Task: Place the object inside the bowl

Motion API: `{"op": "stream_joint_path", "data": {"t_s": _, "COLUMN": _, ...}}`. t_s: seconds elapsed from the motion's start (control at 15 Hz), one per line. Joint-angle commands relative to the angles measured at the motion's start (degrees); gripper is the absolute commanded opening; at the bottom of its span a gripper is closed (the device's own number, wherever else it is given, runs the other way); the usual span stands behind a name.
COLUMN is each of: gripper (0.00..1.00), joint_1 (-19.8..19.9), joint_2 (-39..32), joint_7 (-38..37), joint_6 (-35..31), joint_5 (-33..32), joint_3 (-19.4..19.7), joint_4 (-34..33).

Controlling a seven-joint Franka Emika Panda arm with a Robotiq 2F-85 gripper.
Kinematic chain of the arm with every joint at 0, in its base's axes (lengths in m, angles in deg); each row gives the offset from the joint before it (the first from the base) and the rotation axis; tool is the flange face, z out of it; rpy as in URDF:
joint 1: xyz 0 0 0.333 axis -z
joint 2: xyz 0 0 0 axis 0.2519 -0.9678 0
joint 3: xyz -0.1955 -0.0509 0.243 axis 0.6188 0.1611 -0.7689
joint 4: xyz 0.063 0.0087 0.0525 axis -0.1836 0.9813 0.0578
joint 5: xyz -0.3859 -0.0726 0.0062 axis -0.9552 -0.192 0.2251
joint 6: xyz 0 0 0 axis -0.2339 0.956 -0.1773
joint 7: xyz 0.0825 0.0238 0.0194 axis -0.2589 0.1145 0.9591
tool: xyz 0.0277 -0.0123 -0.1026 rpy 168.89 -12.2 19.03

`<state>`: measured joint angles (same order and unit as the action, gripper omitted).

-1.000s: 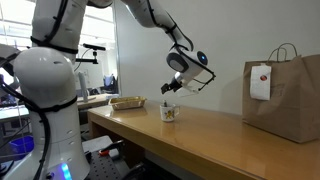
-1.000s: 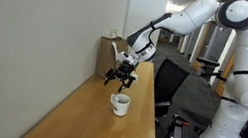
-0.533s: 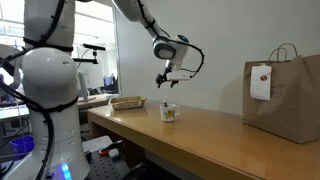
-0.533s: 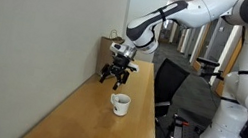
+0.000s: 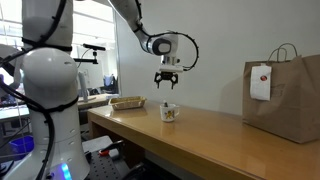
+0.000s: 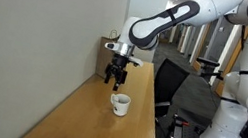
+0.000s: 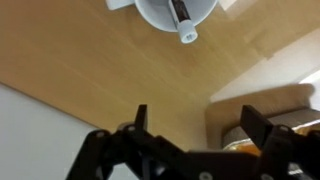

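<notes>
The small white bowl (image 5: 168, 113) stands on the wooden table (image 5: 220, 135); it also shows in an exterior view (image 6: 120, 104) and at the top of the wrist view (image 7: 175, 12). A dark marker-like object with a white tip (image 7: 184, 22) stands inside it and sticks out over the rim. My gripper (image 5: 166, 82) hangs well above the bowl, open and empty; it shows in an exterior view (image 6: 114, 79) and in the wrist view (image 7: 200, 128) with its fingers spread.
A brown paper bag (image 5: 287, 96) with a white tag stands at one end of the table, also visible in an exterior view (image 6: 112, 57). A shallow tan tray (image 5: 128, 102) lies at the other end. A wall runs along the table's side (image 6: 35, 54).
The gripper has risen a little, turning to point mostly down. The object stays in the bowl.
</notes>
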<state>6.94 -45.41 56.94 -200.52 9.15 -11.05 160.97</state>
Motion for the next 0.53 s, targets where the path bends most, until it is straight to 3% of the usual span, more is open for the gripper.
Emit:
{"op": "stream_joint_path", "data": {"t_s": 0.0, "gripper": 1.0, "joint_1": 0.04, "joint_2": 0.51, "joint_7": -17.27, "joint_6": 2.98, "joint_5": -9.16, "joint_3": -0.53, "joint_4": -1.32}}
{"op": "stream_joint_path", "data": {"t_s": 0.2, "gripper": 1.0, "joint_1": 0.25, "joint_2": 0.18, "joint_7": -29.46, "joint_6": 7.5, "joint_5": -14.24, "joint_3": -0.78, "joint_4": -3.11}}
{"op": "stream_joint_path", "data": {"t_s": 0.47, "gripper": 1.0, "joint_1": 0.17, "joint_2": -0.28, "joint_7": -42.03, "joint_6": 16.04, "joint_5": -16.35, "joint_3": -0.82, "joint_4": -5.59}}
